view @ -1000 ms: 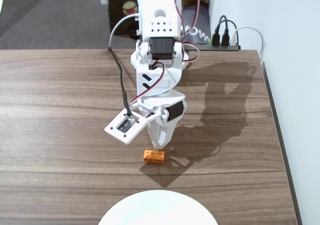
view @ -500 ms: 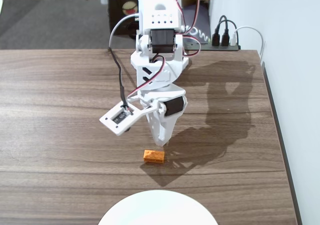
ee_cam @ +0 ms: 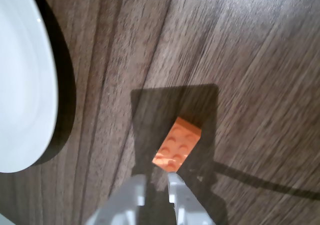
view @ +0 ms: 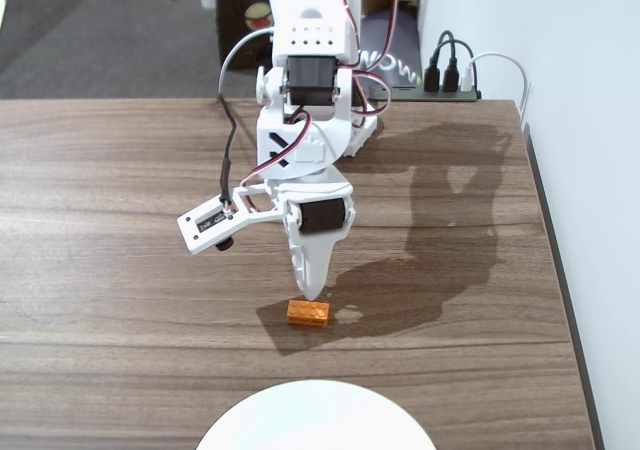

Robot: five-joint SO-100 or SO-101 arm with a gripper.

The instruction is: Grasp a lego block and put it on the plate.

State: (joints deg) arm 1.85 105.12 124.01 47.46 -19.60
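Fixed view, white plate (view: 315,415) bare, lego block (view: 308,312) on table (view: 120,270)

Your fixed view cut the plate (view: 315,416) off at six o'clock, so only its upper arc showed; your wrist view cut it again at nine o'clock (ee_cam: 22,80). The gripper (ee_cam: 157,185) entered the wrist view from six o'clock and only its two fingertips (ee_cam: 134,187) were in frame, a narrow gap between them. In the fixed view the fingers merged into one tapering point (view: 311,292), so you could not tell there how the jaws stood. The lego block (ee_cam: 177,145) lay in the gripper's shadow, its near edge partly behind a fingertip.
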